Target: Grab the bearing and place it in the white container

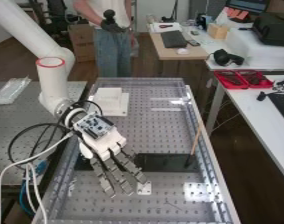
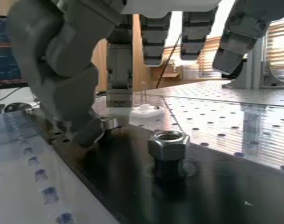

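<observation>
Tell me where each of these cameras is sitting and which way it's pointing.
High view: fixed above the near end of the bench, looking down along it at a slant. The white arm comes in from the upper left, with the white back of the grey-fingered hand showing.
Wrist view: on the arm's wrist, looking low past the hand's thumb and fingers, across a steel hex piece.
Both share the hand and the black plate.

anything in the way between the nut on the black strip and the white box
Apart from the hand itself, hanging over the bench between strip and white box, nothing visible seems to block the nut. The wooden stick is off to one side.
</observation>
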`<state>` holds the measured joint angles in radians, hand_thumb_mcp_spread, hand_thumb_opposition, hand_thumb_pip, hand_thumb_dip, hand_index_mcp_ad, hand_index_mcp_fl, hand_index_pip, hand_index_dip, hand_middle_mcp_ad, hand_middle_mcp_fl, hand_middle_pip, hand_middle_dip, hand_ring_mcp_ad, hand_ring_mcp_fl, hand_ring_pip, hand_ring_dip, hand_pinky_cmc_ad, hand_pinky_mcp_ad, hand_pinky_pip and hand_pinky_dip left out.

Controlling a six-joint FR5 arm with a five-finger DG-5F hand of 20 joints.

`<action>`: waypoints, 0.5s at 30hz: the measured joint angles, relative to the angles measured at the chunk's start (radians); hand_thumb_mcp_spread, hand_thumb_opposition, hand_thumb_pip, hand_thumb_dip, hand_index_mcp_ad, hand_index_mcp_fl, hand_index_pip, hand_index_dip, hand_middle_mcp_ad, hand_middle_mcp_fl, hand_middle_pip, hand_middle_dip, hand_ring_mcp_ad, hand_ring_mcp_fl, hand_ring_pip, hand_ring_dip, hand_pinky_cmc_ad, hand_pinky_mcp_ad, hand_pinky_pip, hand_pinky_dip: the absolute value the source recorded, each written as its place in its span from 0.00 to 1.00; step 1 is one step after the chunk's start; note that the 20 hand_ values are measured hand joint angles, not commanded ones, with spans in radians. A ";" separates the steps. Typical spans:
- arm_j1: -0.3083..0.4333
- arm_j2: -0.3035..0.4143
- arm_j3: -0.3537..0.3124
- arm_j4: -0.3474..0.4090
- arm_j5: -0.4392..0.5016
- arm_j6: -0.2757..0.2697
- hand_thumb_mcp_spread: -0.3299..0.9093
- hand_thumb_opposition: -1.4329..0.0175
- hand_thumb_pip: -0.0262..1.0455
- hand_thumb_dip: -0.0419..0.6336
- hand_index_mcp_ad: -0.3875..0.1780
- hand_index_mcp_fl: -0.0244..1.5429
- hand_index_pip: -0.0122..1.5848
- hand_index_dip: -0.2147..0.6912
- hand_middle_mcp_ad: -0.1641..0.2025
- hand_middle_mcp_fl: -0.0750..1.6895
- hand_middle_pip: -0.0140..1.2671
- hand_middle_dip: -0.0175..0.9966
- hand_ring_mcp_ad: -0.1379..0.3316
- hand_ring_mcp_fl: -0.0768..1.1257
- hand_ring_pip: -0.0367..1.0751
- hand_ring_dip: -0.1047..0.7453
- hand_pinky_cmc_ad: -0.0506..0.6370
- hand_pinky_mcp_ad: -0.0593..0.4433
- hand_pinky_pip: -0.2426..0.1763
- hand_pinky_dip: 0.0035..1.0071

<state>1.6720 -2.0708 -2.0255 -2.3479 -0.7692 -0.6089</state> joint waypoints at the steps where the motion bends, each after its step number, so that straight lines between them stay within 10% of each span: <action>1: 0.000 0.000 0.000 0.001 -0.001 -0.002 0.57 0.39 0.65 0.46 0.57 0.17 0.94 0.32 0.59 0.04 0.11 0.15 0.64 0.06 0.09 0.19 0.62 0.67 0.28 0.26; 15: -0.010 0.011 0.002 0.022 -0.016 -0.033 0.55 0.37 0.56 0.45 0.57 0.26 0.94 0.32 0.58 0.04 0.11 0.15 0.64 0.06 0.10 0.19 0.63 0.67 0.28 0.25</action>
<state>1.6617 -2.0593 -2.0235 -2.3257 -0.7848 -0.6417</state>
